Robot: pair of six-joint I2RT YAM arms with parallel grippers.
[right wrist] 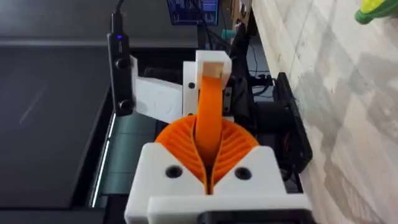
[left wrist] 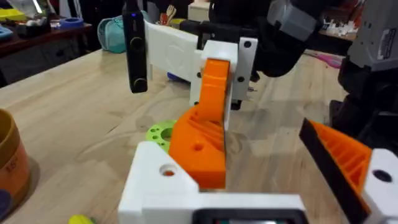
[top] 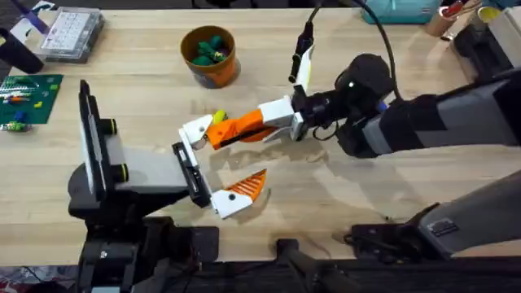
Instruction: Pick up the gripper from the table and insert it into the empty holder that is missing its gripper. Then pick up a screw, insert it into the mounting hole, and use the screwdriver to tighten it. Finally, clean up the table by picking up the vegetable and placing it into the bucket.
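Orange bucket (top: 210, 55) at twelve o'clock holds green vegetables, seemingly. My right pincer (top: 213, 137) pinches the gripper (top: 236, 126), a smooth orange wedge, against the holder (top: 195, 130).

Taking the holder (top: 195, 130) as my mark: the gripper (top: 238, 127) lies against its right side, held in my right gripper (top: 264, 122), whose arm runs off to the right. The bucket (top: 210, 55) stands behind the holder, vegetables in it. The ribbed tip (top: 248, 185) sits in front of the holder. A toy-brick board (top: 28, 96) lies far left.
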